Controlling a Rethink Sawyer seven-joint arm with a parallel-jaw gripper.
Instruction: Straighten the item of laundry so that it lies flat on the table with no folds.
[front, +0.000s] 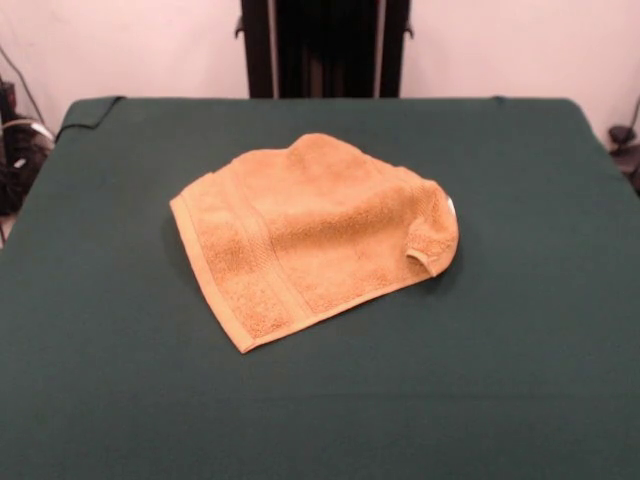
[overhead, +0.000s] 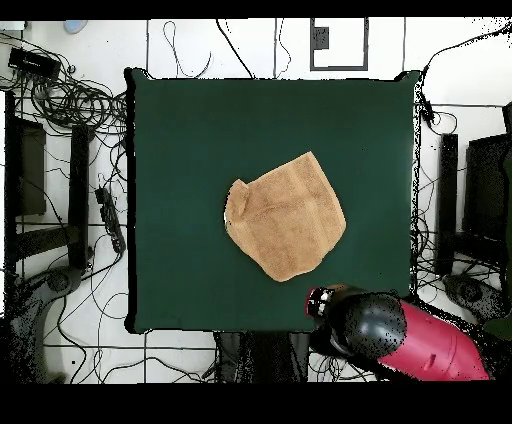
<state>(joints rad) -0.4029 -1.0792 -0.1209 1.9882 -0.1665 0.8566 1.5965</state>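
We start with the table (front: 120, 380), its dark green cloth stretching well beyond everything on it, and use it as our landmark throughout. The arm (overhead: 420, 340) sits drawn back at one corner of the table, its red and black bulk just over the table's edge in the overhead view; we cannot tell how the gripper stands, since no part of it shows clearly in either view. The towel (front: 310, 235) lies near the middle of the table, well apart from every edge, untouched. It is not flat: one corner (front: 428, 255) is curled under into a rounded lump, with what may be a white label peeking out beside it, though that is too small to be sure. The opposite banded hem (front: 215, 265) lies flat and straight. We judge the step in hand is to free that tucked corner: take it low at the curl, lift only enough to clear the fold, and draw it outward away from the banded hem. The towel sits diagonal to the table's edges, its long axis running from hem to curled corner.
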